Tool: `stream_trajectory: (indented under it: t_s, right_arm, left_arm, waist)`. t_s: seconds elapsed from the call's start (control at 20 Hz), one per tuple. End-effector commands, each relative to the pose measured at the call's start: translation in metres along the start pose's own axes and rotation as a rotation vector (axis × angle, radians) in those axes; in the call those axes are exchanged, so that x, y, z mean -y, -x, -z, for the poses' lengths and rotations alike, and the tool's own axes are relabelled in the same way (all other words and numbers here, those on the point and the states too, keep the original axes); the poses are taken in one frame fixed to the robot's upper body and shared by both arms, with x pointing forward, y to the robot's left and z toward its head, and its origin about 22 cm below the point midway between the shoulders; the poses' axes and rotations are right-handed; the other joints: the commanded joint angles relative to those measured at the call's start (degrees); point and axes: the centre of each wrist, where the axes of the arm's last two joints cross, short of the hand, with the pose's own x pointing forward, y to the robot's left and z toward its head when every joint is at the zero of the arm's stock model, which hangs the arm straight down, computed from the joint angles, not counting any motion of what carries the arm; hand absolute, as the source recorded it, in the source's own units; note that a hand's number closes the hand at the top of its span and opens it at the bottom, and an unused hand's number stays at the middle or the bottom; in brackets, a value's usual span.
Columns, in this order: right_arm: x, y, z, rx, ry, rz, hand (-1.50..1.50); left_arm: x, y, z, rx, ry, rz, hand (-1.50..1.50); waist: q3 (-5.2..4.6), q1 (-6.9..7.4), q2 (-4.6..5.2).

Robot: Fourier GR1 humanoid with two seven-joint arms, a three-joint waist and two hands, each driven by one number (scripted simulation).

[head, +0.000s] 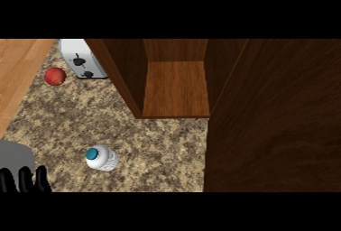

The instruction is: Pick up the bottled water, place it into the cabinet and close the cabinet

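The bottled water (101,158) is standing upright on the speckled surface (160,135), its teal cap facing up; the left robot hand (25,179) is showing at the lower left edge, fingers straight; the cabinet (174,85) is standing open, its door (273,117) filling the right; a toaster (82,58) and an apple (55,76) are sitting at the far left.
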Motion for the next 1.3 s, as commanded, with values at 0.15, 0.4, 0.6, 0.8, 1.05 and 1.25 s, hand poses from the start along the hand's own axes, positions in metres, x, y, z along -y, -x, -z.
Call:
stream_trajectory:
  t_s: [0.15,0.4,0.6,0.8,1.05,1.25]
  right_arm:
    - [-0.001,-0.034,-0.024,0.039,-0.010,0.013,-1.50]
    - [-0.007,-0.024,-0.032,0.034,-0.006,0.000,-1.50]
    - [0.000,-0.048,-0.045,0.017,-0.028,-0.017,-1.50]
    - [-0.008,-0.032,-0.046,0.029,0.006,0.002,-1.50]
    - [-0.006,-0.035,-0.057,0.024,-0.027,-0.006,-1.50]
    - [-0.007,-0.051,-0.060,0.033,-0.022,-0.005,-1.50]
  left_arm:
    - [0.009,-0.009,-0.034,-0.006,-0.041,-0.012,-1.50]
    - [0.014,0.000,-0.036,-0.002,-0.045,0.011,-1.50]
    - [0.003,-0.001,-0.029,-0.029,-0.065,0.032,-1.50]
    - [0.003,0.013,-0.024,-0.057,-0.108,0.052,-1.50]
    - [-0.006,0.026,-0.004,-0.120,-0.151,0.048,-1.50]
    - [-0.006,0.044,0.013,-0.124,-0.150,0.064,-1.50]
  waist:
    - [-0.05,-0.04,0.17]
    - [-0.04,-0.25,0.23]
    - [-0.12,-0.23,0.08]
    - [-0.17,-0.08,0.09]
    - [-0.25,-0.30,-0.04]
    - [-0.33,-0.46,0.05]
